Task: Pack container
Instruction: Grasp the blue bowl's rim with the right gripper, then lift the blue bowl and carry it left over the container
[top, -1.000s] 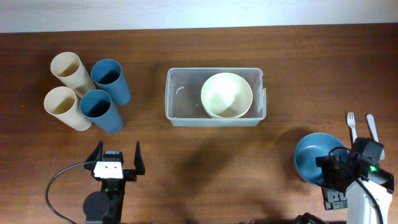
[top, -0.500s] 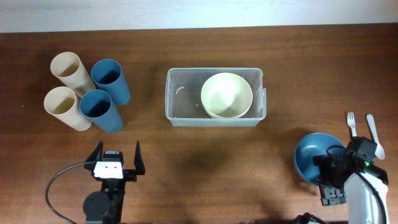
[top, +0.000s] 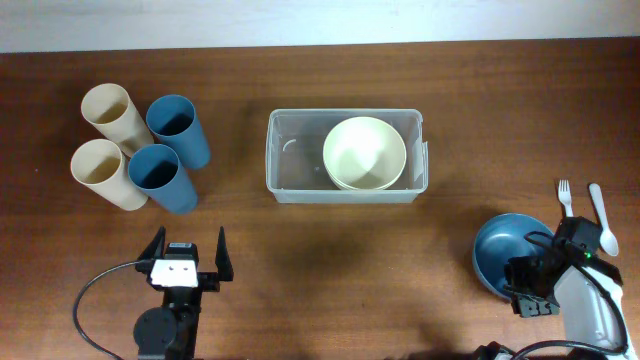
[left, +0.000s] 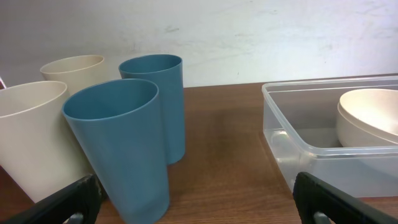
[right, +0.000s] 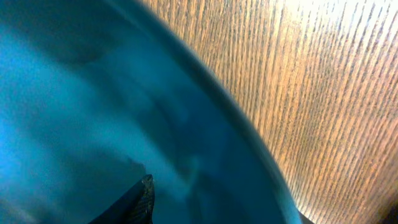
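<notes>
The left pincer (top: 190, 245) hovers high over the near-left part of the brown wooden tabletop (top: 450, 80) with its jaws spread wide. In its wrist view the two black fingers (left: 68, 202) sit at the bottom corners, nothing between them. The right pincer (top: 527, 288) is at the near rim of the round blue plastic bowl (top: 497, 255) at the near right. One dark fingertip (right: 142, 198) reaches inside the bowl's wall, but I cannot tell whether the jaws have pinched the rim.

The clear rectangular plastic container (top: 290, 150) stands on the far middle of the tabletop, well apart from both pincers. A round cream bowl (top: 364, 152) rests in its right half.

Four tall cups stand close together at the far left – two cream plastic cups (top: 105, 110) on the outside and two blue plastic cups (top: 172, 120) beside them, towards the container. A white plastic fork (top: 565, 197) and a white plastic spoon (top: 600, 212) lie side by side near the right edge, just beyond the blue bowl.
</notes>
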